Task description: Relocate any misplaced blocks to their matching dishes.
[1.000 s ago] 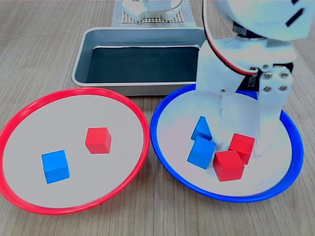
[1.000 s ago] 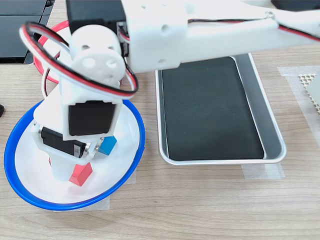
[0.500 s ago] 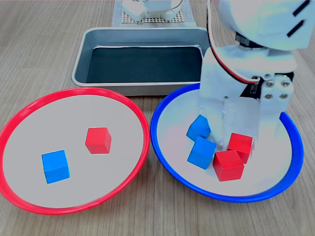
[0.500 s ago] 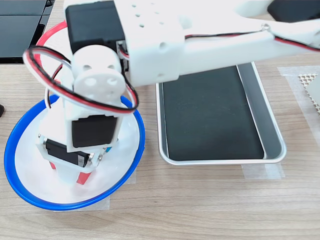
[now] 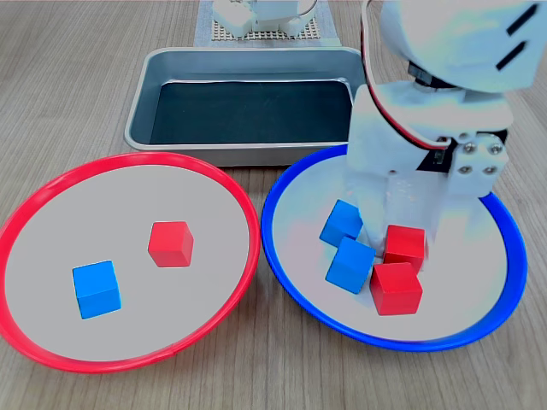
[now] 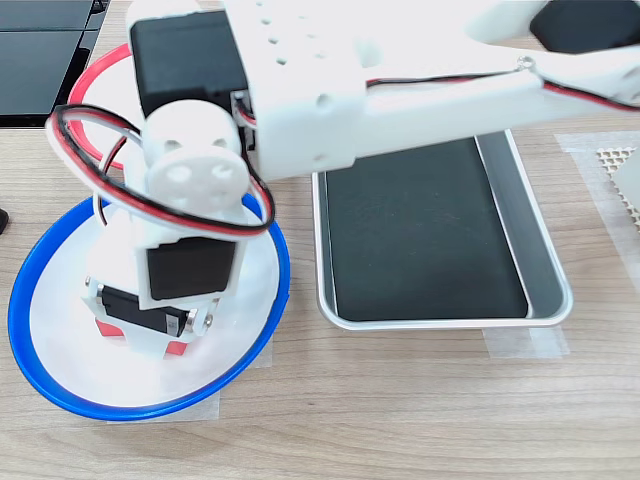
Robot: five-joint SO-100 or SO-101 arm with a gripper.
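Gripper (image 5: 400, 224) lowered into blue-rimmed dish (image 5: 291, 282), closing on the rear red block (image 5: 405, 248).
Since a second ago the block shifted left between the fingers; grip looks snug (contact hidden); red-rimmed dish (image 5: 128, 363) awaits; grasp step nearly done.
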